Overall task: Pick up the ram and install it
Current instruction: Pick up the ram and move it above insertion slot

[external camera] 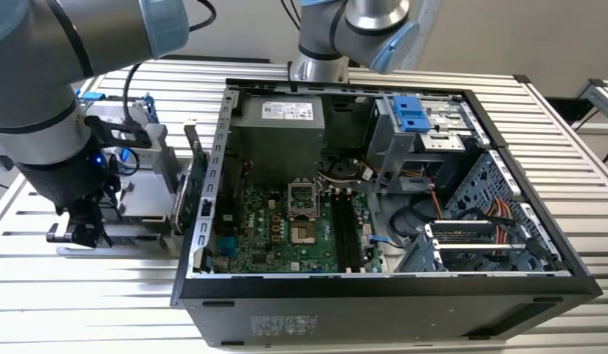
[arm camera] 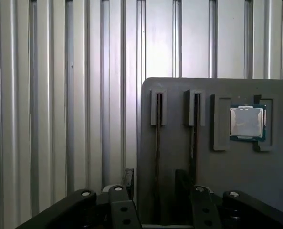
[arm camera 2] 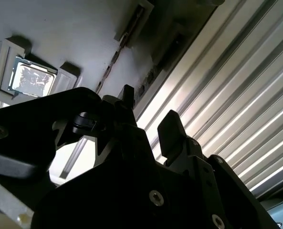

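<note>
In the first wrist view a grey holder tray (arm camera: 179, 157) has two narrow slots. A thin dark strip stands on edge in each, and I take the one nearer the tray's edge for the ram (arm camera: 157, 136). My gripper (arm camera: 154, 182) hangs just above that slot, open, one black finger on either side of the strip's line and not touching it. The second wrist view shows the same gripper (arm camera 2: 148, 112) with its fingertips (arm camera 2: 127, 95) apart over the slot. In the exterior view the gripper (external camera: 76, 230) hangs over the tray at the exterior view's left, beside the open computer case (external camera: 383, 295).
A processor chip (arm camera: 246, 123) sits in a pocket of the tray, beyond the second slot. The case lies open with its motherboard (external camera: 284, 228) and memory slots (external camera: 348, 232) exposed. A second robot arm (external camera: 358, 29) stands behind the case. The ribbed aluminium table (external camera: 88, 310) surrounds everything.
</note>
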Controlling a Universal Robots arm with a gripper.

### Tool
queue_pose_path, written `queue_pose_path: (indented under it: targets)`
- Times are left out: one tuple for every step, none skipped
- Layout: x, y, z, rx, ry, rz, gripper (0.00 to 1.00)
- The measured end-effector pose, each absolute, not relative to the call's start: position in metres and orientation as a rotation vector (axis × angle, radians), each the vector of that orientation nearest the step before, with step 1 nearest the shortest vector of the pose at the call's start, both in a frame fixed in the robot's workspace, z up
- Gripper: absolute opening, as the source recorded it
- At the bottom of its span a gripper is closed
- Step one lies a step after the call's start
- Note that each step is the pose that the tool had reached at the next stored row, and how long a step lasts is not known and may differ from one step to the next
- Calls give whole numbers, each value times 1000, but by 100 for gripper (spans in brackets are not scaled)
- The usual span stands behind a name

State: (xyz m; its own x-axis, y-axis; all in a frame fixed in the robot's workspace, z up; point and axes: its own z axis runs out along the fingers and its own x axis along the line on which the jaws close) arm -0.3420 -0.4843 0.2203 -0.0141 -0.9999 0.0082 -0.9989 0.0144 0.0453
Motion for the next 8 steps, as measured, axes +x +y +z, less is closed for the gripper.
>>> queue_pose_path:
  targets:
    - [-342, -484, 219, 2179, -2210, -41, 100]
    - [-342, -483, 217, 2179, -2210, -41, 100]
    - [-342, -482, 216, 2179, -2210, -41, 100]
    - [-342, -481, 215, 2179, -2210, -41, 100]
    - [-342, -480, 214, 2179, -2210, -41, 100]
    - [-342, -479, 213, 2179, -2210, -41, 100]
    - [-342, -478, 212, 2179, -2210, -41, 100]
    - [-342, -477, 210, 2179, -2210, -41, 100]
